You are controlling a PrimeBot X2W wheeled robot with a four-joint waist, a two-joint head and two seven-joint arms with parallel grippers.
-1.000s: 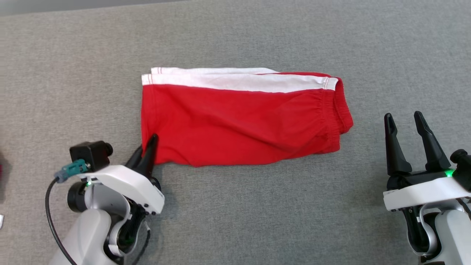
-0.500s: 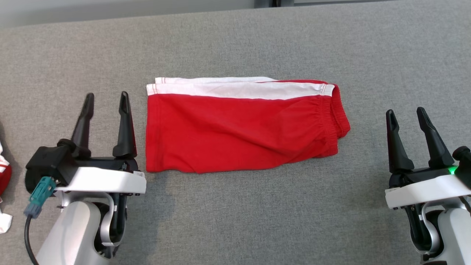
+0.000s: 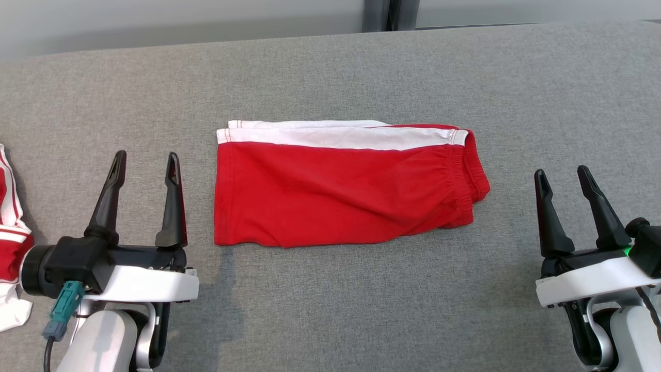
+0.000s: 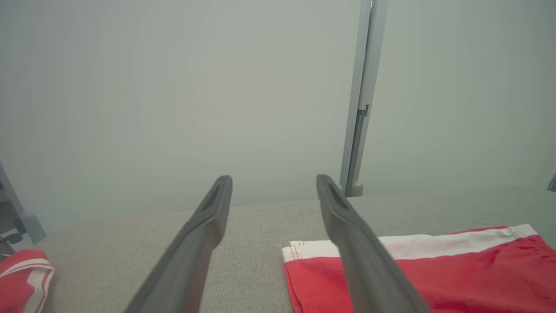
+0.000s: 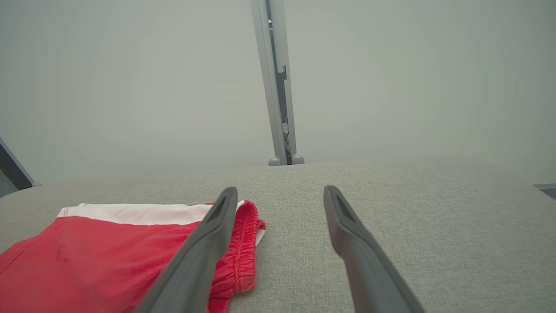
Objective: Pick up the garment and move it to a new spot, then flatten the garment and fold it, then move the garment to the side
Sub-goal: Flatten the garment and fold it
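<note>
We see the red garment (image 3: 341,188) with its white stripe lying folded and flat in the middle of the head view, on the grey table (image 3: 330,320). Our left gripper (image 3: 147,155) is at the lower left, just beside the garment's left edge but not touching it. Its two fingers stand wide apart and hold nothing. Our right gripper (image 3: 562,171) is at the lower right, near the stretchy waistband end. Its fingers are wide apart too, with nothing in them. Another red and white cloth (image 3: 10,227) sits at the far left edge.
</note>
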